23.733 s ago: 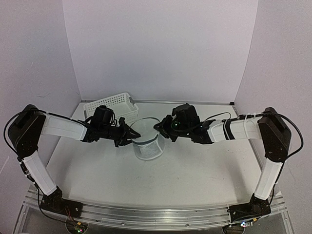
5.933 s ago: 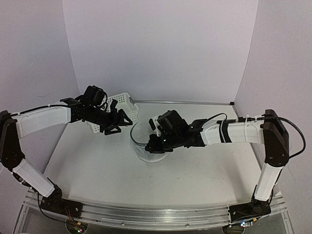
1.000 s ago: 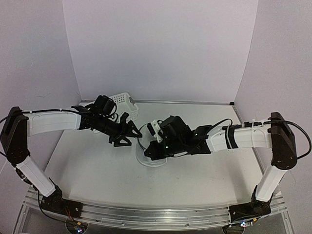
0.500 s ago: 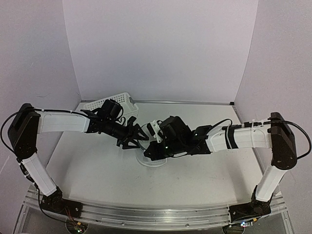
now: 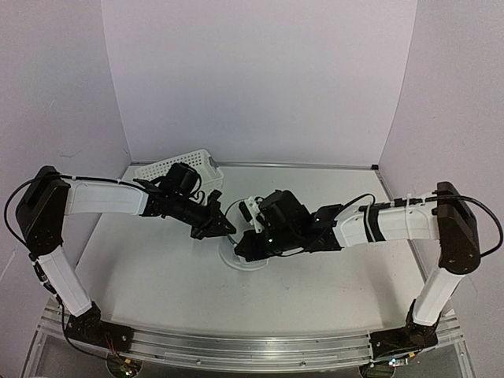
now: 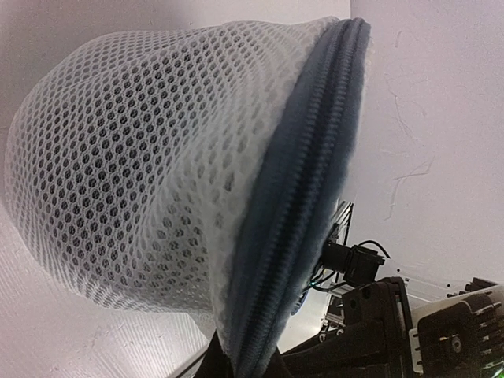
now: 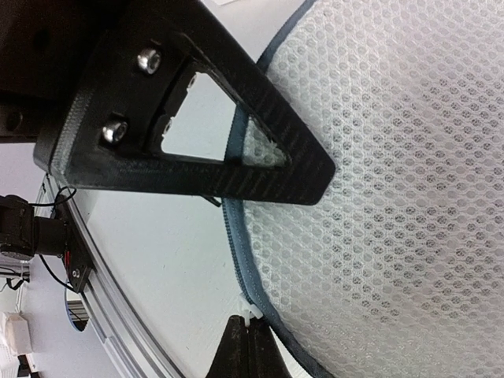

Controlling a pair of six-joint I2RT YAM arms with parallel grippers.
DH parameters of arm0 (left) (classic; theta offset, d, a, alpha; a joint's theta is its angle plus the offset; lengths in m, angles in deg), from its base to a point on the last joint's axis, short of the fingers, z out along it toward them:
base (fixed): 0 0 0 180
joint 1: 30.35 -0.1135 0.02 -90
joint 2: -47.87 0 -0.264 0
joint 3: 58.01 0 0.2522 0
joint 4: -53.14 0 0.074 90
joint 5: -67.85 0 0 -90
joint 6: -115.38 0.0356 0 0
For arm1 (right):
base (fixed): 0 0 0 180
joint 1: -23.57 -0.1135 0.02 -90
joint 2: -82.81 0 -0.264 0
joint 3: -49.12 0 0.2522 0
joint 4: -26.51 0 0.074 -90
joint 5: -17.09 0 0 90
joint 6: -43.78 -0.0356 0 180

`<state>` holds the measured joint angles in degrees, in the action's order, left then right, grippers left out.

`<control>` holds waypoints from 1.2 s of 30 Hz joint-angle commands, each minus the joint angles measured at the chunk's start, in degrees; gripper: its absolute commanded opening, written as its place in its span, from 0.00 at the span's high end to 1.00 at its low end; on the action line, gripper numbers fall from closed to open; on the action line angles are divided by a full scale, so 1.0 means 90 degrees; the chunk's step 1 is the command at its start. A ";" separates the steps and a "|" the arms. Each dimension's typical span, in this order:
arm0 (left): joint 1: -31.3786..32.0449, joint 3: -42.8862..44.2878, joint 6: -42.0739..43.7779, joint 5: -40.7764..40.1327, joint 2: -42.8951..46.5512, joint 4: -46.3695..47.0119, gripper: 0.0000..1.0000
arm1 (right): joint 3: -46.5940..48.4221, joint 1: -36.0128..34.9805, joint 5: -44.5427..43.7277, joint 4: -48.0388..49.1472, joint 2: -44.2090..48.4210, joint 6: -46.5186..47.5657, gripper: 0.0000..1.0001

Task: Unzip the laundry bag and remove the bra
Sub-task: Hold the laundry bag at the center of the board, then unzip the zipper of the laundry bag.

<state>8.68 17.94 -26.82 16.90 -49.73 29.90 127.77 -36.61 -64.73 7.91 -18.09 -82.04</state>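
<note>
we see two arms with white shells on the long links and black housings at the joints. the left arm has a thin black cable looping by its elbow at 9 o'clock of the top view. the right arm shows black bands and a black cable. the left gripper has flat black fingers, one a triangular frame with two silver screws at 10 o'clock of the right wrist view.
</note>
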 commanded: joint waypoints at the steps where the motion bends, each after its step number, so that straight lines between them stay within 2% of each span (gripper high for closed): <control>1: 0.0019 0.0052 0.0051 0.0011 0.0005 0.0301 1.00 | -0.0121 -0.0036 -0.0174 0.0145 0.0412 -0.0051 1.00; 12: 0.0018 0.0102 0.0131 0.0026 -0.0007 0.0300 1.00 | -0.0682 -0.0041 -0.0903 -0.0383 0.0887 0.0027 1.00; 19: 0.0017 0.0131 0.0231 0.0080 0.0047 0.0294 1.00 | -0.0868 -0.0009 -0.1730 -0.0940 0.1191 0.0413 1.00; 36: 0.0019 0.0083 0.0587 0.0243 0.0333 0.0262 1.00 | -0.1130 0.0877 -0.1902 -0.1083 0.1465 0.0713 1.00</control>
<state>8.98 17.94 -24.09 16.86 -49.80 31.78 117.73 -30.95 -79.11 -1.64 -7.60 -77.16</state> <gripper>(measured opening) 0.027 0.016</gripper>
